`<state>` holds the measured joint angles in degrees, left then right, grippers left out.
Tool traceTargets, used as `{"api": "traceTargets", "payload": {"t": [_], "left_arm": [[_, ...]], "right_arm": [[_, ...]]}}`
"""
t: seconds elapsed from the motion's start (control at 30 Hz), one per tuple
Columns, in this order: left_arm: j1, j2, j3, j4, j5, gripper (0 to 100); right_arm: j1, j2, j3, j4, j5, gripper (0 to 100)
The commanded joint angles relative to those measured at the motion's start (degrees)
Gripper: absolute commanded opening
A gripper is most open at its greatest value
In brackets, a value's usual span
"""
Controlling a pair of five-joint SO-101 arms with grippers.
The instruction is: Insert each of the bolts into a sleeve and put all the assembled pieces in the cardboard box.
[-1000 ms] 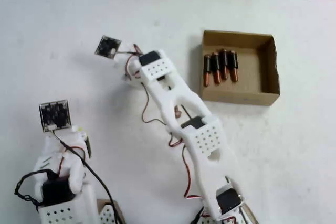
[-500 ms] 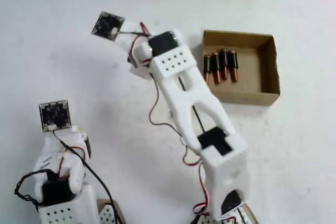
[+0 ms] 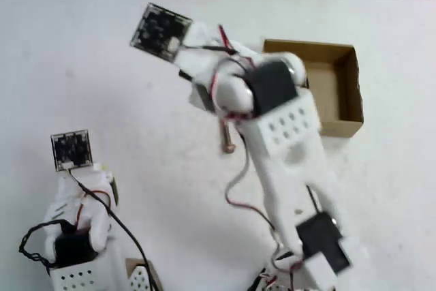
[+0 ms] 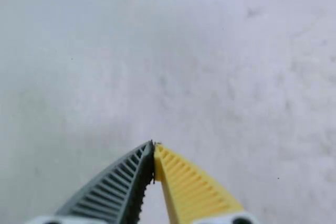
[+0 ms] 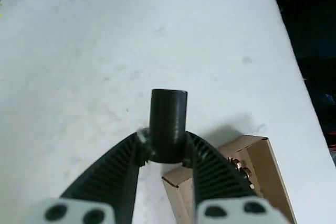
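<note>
Pinches a matte black, tube-shaped sleeve (image 5: 168, 116) firmly in the right gripper (image 5: 167, 141), aloft near a corner of the cardboard box (image 5: 261, 157). Reveals from the right wrist copper bolt ends (image 5: 242, 170) inside the box, hidden overhead by the arm. Catches overhead a copper tip (image 3: 227, 142), possibly a bolt, just beside the box. Presses the left gripper (image 4: 153, 153) fully together on nothing, well apart from the box.

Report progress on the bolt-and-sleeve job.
Done: some copper-tipped pieces already lie in the cardboard box. In hand: the right end effector grips a black sleeve; no bolt shows in it. To do: a copper bolt beside that arm seems unsleeved, then boxing. The left end effector is shut, empty.
</note>
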<state>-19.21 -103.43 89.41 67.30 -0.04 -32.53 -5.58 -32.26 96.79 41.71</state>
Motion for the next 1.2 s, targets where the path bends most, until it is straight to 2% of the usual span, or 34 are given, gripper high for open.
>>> {"api": "traceTargets", "payload": {"t": [0.0, 0.2, 0.53, 0.83, 1.0, 1.17], "left_arm": [[-0.2, -0.5, -0.3, -1.8, -0.5, 2], [-0.1, -0.5, -0.3, -1.8, -0.5, 2], [-0.1, -0.5, -0.2, -1.6, -0.5, 2], [-0.1, -0.5, 1.1, -2.0, -0.5, 2], [-0.1, -0.5, 1.1, -2.0, -0.5, 2], [-0.1, -0.5, 1.2, -2.0, -0.5, 2]], "right_arm": [[0.2, -9.8, 4.6, 1.4, -1.7, 1.7], [0.6, -24.1, 17.6, 0.8, -1.7, 1.7], [0.7, -44.9, 43.2, -7.3, -1.7, 1.7], [2.5, -59.9, 67.4, -18.2, -1.8, 1.7], [7.9, -64.0, 79.3, -26.0, -8.4, 1.6], [8.3, -65.8, 90.5, -33.7, -9.0, 1.6]]}}
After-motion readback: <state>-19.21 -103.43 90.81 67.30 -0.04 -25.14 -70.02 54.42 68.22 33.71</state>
